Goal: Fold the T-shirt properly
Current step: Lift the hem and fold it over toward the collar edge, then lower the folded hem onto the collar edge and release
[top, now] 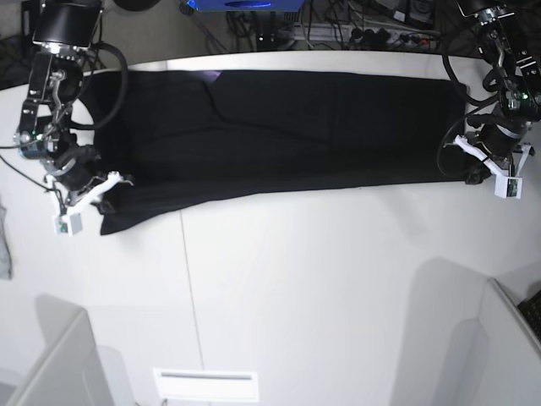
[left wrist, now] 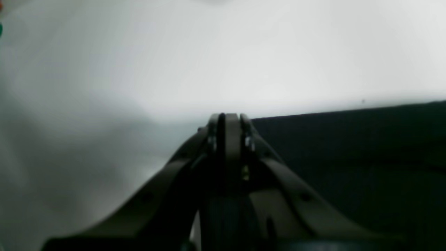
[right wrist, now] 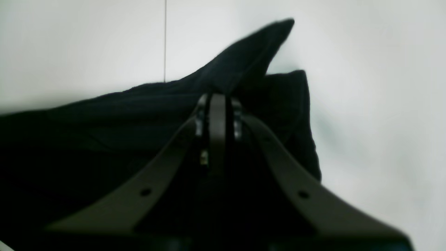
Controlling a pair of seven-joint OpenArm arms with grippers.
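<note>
Base view: both fingers closed, seemingly pinching T-shirt point(top: 279, 135) edges; bare table point(top: 321, 288) below.

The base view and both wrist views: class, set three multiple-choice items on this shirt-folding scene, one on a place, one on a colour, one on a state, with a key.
1. Where does the large black cotton T-shirt lie on the white table?
A. along the far edge
B. at the near edge
C. hanging off the side

2. What colour is the shirt's visible side?
A. plain black
B. white
C. red

3. How do the fingers of the two grippers stand?
A. both pairs wide open
B. both pairs closed
C. one pair open, one closed

Key: 1 A, the base view shows the shirt spread as a long band across the far part of the table. 2 A, no print shows in any view. 3 B, the left gripper and the right gripper each show fingers pressed together at an end of the shirt.
</note>
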